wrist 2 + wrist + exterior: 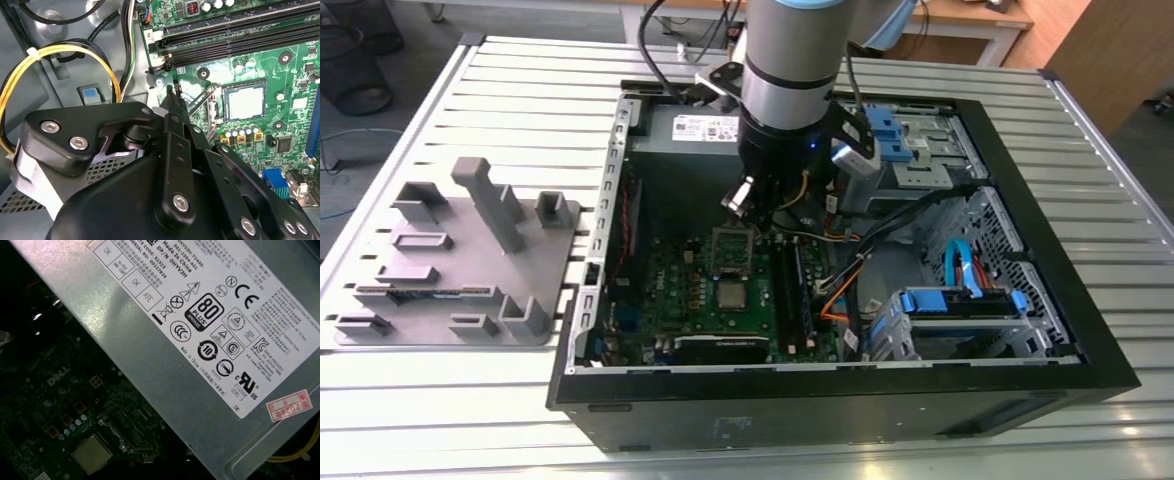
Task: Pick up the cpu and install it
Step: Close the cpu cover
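Note:
The cpu [731, 293] is a small silver square lying flat in its socket on the green motherboard [678, 290] inside the open computer case. It appears in both wrist views, cpu [245, 102] and cpu [91, 454]. The socket's metal bracket [201, 100] stands swung open beside the chip, bracket [734, 243]. My gripper [767, 208] hangs inside the case above the board, between the power supply and the socket, apart from the cpu. In the second wrist view its black linkage ends at a tip, gripper [172, 91], near the bracket's hinge side.
The grey power supply [200, 315] sits close behind the gripper. Yellow and black cables [60, 55] loop beside it. Black memory slots [235, 42] run along the board. Blue drive cages [961, 300] take up the exterior view's right. A grey fixture plate [454, 270] lies outside the case.

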`<state>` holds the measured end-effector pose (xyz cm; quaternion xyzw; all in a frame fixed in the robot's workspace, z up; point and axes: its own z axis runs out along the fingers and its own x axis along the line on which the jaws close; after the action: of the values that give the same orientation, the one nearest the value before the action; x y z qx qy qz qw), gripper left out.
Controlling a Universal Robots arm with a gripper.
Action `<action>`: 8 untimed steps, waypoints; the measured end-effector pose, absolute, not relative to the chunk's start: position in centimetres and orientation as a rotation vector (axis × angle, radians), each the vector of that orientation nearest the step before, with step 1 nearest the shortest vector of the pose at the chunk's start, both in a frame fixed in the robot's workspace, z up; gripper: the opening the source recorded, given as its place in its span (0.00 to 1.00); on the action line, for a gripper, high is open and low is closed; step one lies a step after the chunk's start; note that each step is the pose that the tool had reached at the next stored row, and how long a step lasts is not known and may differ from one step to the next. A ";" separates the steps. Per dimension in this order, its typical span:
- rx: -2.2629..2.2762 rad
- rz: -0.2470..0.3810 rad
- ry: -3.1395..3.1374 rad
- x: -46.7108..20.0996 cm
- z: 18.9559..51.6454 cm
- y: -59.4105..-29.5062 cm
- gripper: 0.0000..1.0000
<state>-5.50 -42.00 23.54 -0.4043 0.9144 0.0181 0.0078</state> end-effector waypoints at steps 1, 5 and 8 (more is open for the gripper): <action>-1.267 0.057 2.857 -5.5 23.6 -42.0 0.11; -1.280 0.057 2.851 -5.6 23.7 -42.0 0.11; -1.291 0.057 2.846 -5.6 23.8 -42.0 0.11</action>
<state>-5.63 -42.01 23.78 -0.4129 0.9106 0.0182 0.0078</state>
